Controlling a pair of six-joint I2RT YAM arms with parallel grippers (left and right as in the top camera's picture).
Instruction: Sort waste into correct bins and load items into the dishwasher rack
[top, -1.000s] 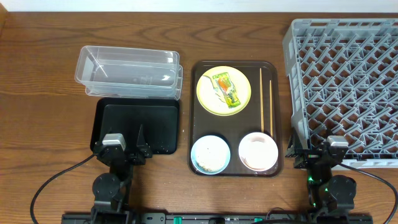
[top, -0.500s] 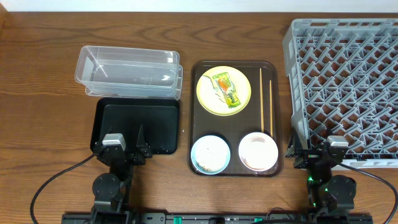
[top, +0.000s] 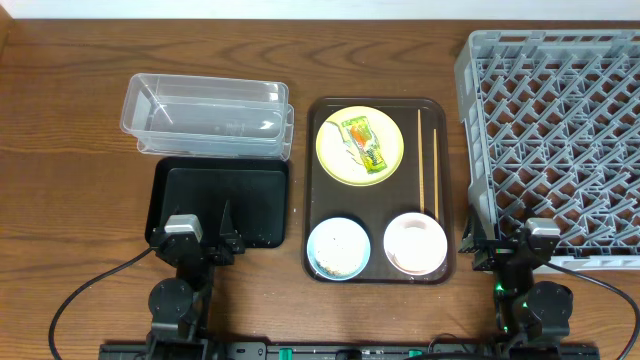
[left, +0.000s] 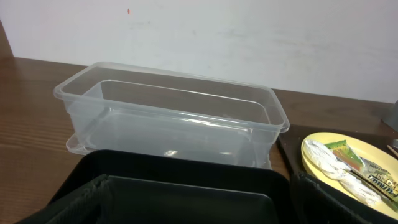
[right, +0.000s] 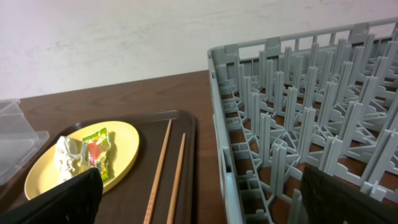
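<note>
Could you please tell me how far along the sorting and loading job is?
Nothing looks done: the rack, clear tub and black tray are empty. Nothing is in hand; the left pincer and right pincer are open. Remaining: the wrapper on the yellow plate, then plate, blue bowl, white bowl and chopsticks, all on the brown tray.

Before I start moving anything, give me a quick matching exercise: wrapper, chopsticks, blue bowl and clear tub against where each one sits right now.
Things:
1. wrapper
2. chopsticks
3. light blue bowl
4. clear tub

Places:
A. on the table, beyond the black tray
B. on the yellow plate
C. near-left corner of the brown tray
D. along the brown tray's right side

Pairs: 1-B, 2-D, 3-C, 4-A
</note>
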